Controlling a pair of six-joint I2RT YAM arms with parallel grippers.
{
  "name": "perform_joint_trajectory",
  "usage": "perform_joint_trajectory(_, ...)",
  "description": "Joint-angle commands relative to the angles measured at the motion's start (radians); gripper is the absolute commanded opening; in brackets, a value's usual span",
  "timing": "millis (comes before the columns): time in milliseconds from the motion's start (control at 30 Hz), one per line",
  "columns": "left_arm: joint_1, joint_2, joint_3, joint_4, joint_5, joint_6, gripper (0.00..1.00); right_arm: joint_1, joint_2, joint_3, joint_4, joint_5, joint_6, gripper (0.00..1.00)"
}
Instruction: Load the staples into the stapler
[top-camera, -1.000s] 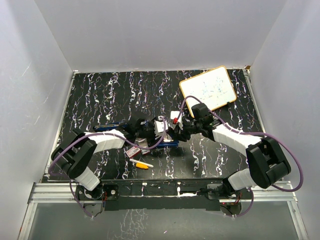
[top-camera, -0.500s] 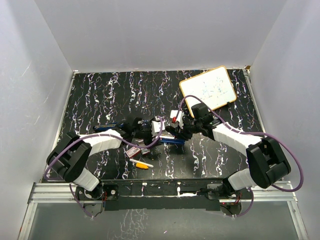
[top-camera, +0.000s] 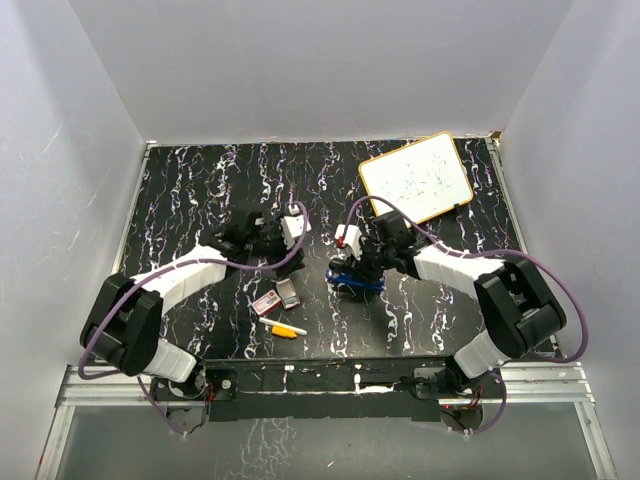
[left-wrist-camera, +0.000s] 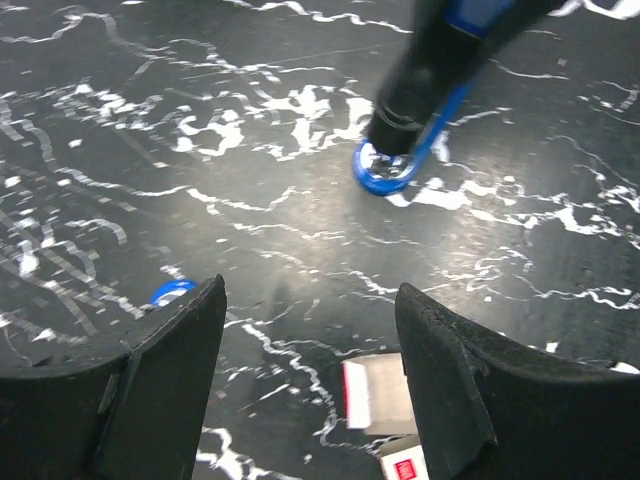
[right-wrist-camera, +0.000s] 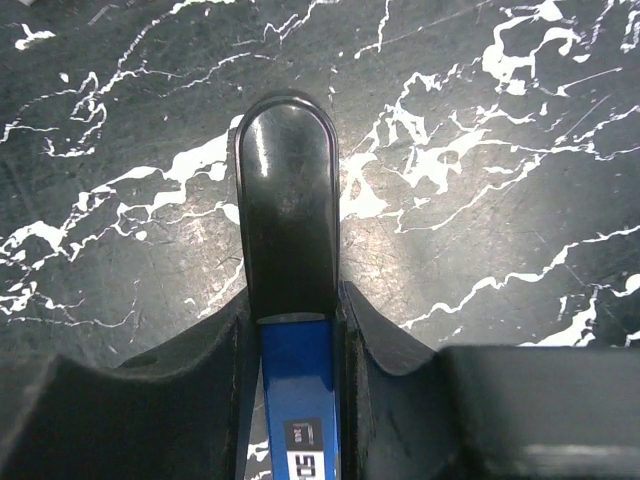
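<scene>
Blue-and-black stapler (right-wrist-camera: 289, 230) is clamped between the closed fingers of the right gripper (right-wrist-camera: 295, 310), centre frame. Fingers of the left gripper (left-wrist-camera: 310, 300) are spread wide, holding nothing. Bottom centre of the left wrist view, the staples box (left-wrist-camera: 375, 392) lies on the table, cut off by the frame edge; individual strips not discernible.

Soft, even light falls from above, and the white walls (top-camera: 300, 70) look pale. The stapler (right-wrist-camera: 288, 220) has a small shiny spot on its black top. Just below that, my right fingers (right-wrist-camera: 120, 400) look dark and fuzzy. From my left wrist, the stapler is blurry.
</scene>
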Motion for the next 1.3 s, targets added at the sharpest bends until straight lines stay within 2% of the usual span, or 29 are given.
perform_joint_trajectory(0, 0.050, -0.069, 0.092, -0.121, -0.066, -0.002, 0.68, 0.019, 0.044, 0.023, 0.054, 0.054, 0.034, 0.08)
perform_joint_trajectory(200, 0.104, -0.106, 0.160, -0.195, -0.100, -0.011, 0.78, 0.024, 0.044, 0.011, 0.060, 0.077, 0.033, 0.17)
perform_joint_trajectory(400, 0.124, -0.131, 0.203, -0.226, -0.154, -0.066, 0.88, 0.026, 0.024, 0.017, 0.039, 0.079, 0.025, 0.36)
perform_joint_trajectory(500, 0.134, -0.149, 0.210, -0.243, -0.195, -0.075, 0.97, 0.026, 0.015, 0.029, 0.018, 0.061, 0.017, 0.48)
perform_joint_trajectory(633, 0.146, -0.182, 0.215, -0.277, -0.237, -0.081, 0.97, 0.025, 0.001, 0.052, -0.002, 0.028, 0.014, 0.61)
perform_joint_trajectory(767, 0.160, -0.215, 0.220, -0.308, -0.277, -0.109, 0.97, 0.026, -0.015, 0.076, -0.024, -0.012, 0.024, 0.68)
perform_joint_trajectory(967, 0.174, -0.246, 0.232, -0.374, -0.403, -0.157, 0.97, 0.032, -0.049, 0.117, -0.044, -0.028, 0.033, 0.73)
perform_joint_trajectory(1267, 0.199, -0.320, 0.200, -0.372, -0.522, -0.196, 0.97, 0.031, -0.057, 0.151, -0.035, -0.049, 0.082, 0.72)
